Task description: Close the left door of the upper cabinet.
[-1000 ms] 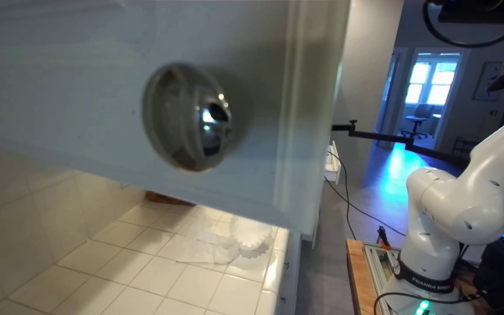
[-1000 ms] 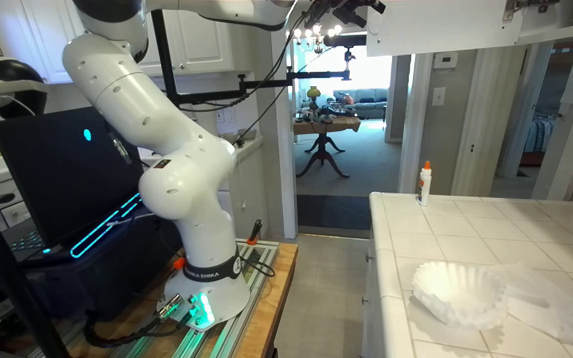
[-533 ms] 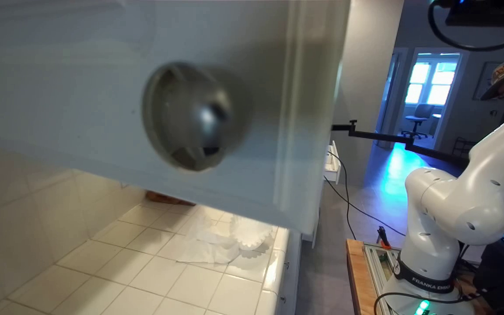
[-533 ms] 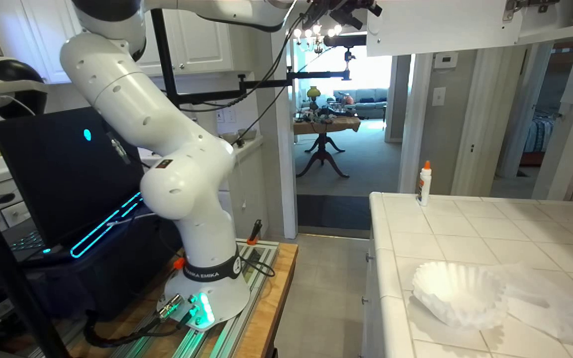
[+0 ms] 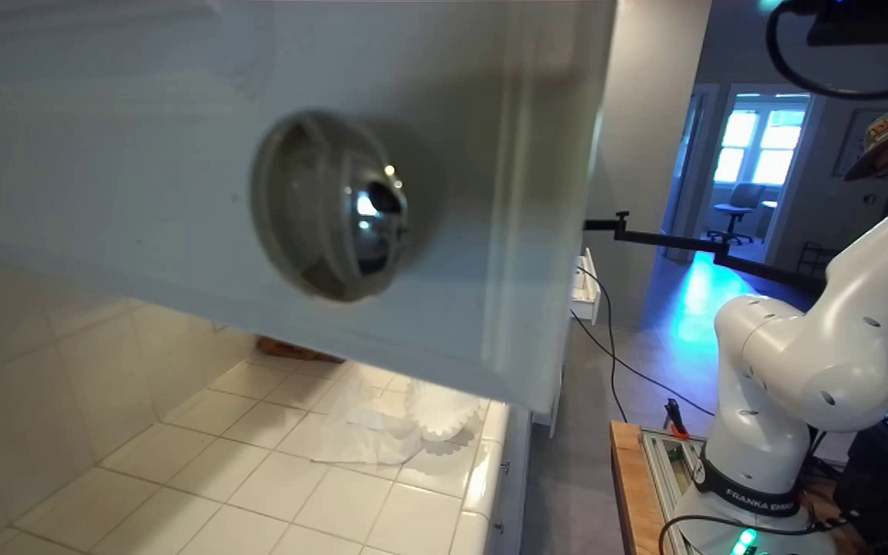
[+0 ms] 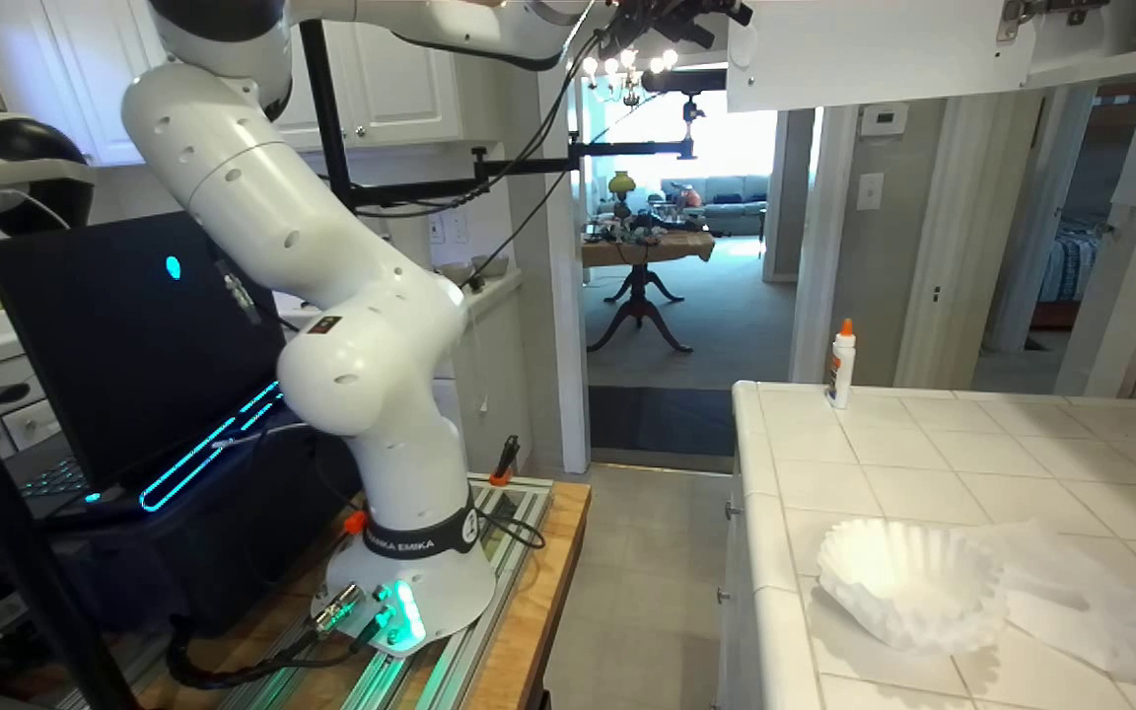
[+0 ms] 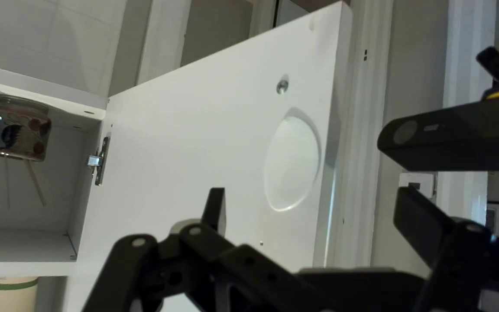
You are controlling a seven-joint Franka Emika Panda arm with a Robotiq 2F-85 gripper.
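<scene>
The left door [image 7: 210, 151] stands open; the closing looks all to do.
It juts out from the upper cabinet [image 7: 20, 268], inner face toward the wrist view and the inside laid bare. There the gripper [image 7: 312, 210] has its fingers spread well apart near the door's free edge, with nothing pinched between them. In an exterior view the gripper is cut off at the top, so whether it touches the door I can't fairly say. As I judge it, what is left is to get round to the outer face, where the chrome knob [image 5: 332, 204] sits, and push the door fully home.
</scene>
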